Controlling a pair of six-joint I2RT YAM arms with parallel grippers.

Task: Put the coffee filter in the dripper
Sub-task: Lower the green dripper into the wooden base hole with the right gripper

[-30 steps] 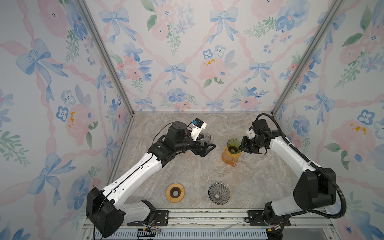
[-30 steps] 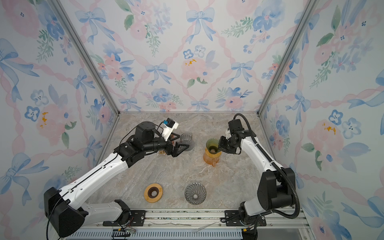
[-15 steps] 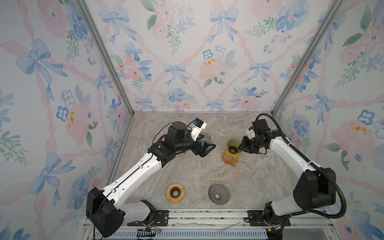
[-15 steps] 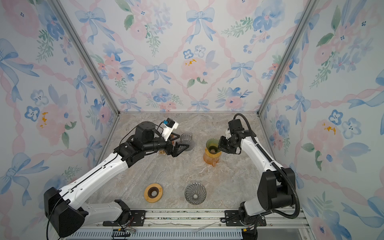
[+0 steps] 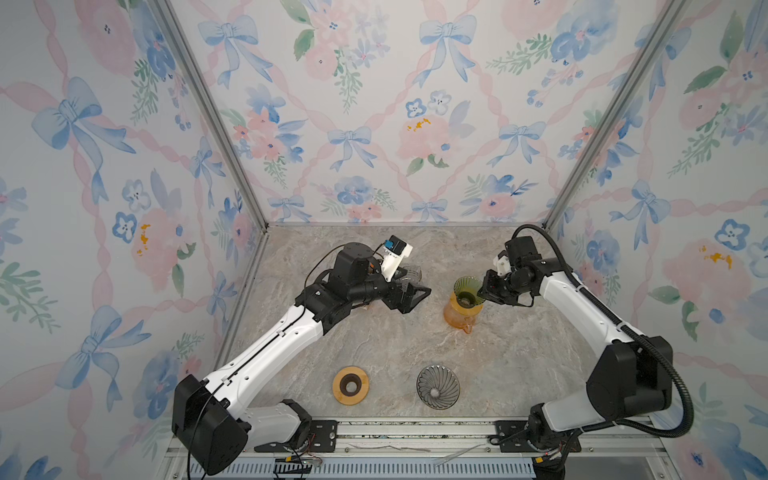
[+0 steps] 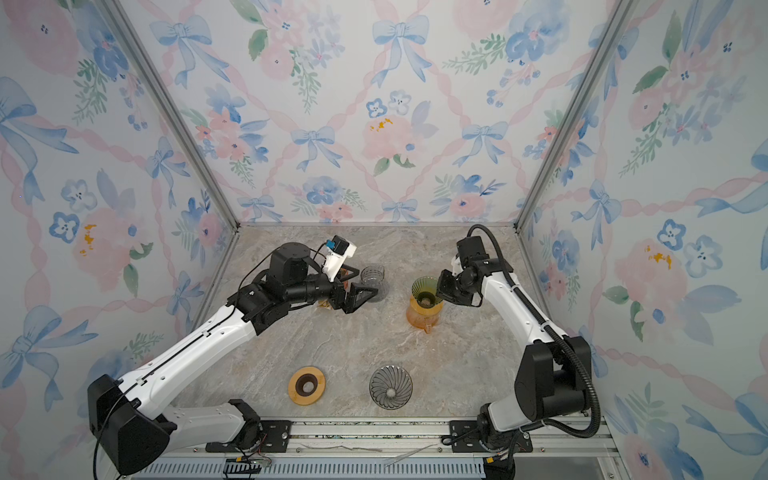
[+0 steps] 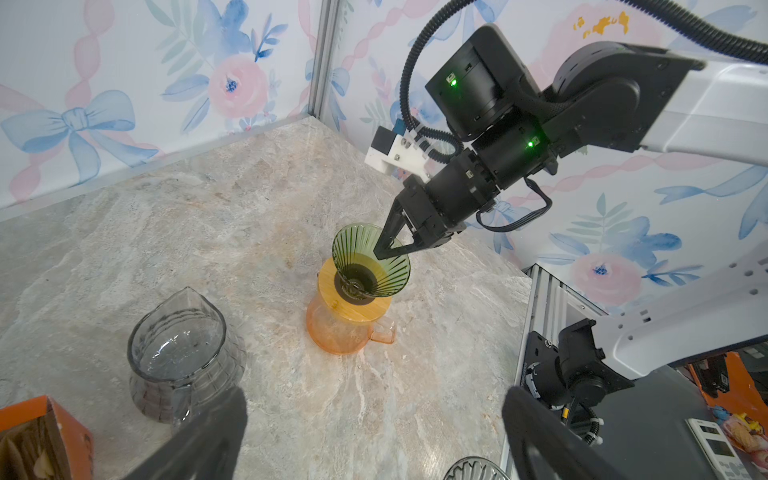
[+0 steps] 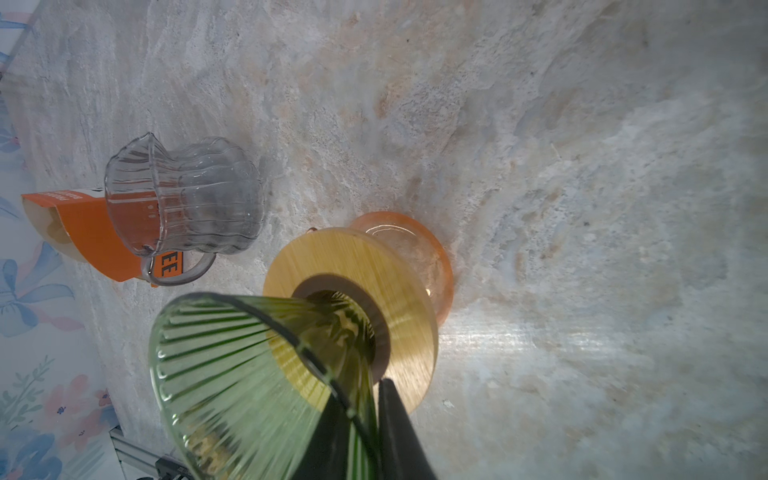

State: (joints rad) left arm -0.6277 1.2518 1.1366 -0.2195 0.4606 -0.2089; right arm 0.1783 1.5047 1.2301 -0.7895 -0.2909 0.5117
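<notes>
The green ribbed dripper (image 5: 467,286) (image 6: 424,286) stands in a wooden collar (image 7: 357,309) on top of an orange glass carafe (image 5: 459,316) at the back right. My right gripper (image 5: 483,289) (image 7: 380,251) (image 8: 370,399) is still slightly open around the dripper's (image 8: 232,365) rim, one finger inside and one outside. Coffee filters show as pale paper inside an orange box (image 7: 45,440) (image 8: 85,237) lying at the back left. Above the floor near that box, my left gripper (image 5: 415,284) (image 6: 363,282) (image 7: 374,440) hangs open and empty.
A grey ribbed glass carafe (image 6: 372,277) (image 7: 183,357) (image 8: 187,195) stands beside the orange box, close to my left fingers. Near the front edge lie a second wooden ring (image 5: 350,385) and a grey ribbed dripper (image 5: 437,386). Patterned walls enclose three sides.
</notes>
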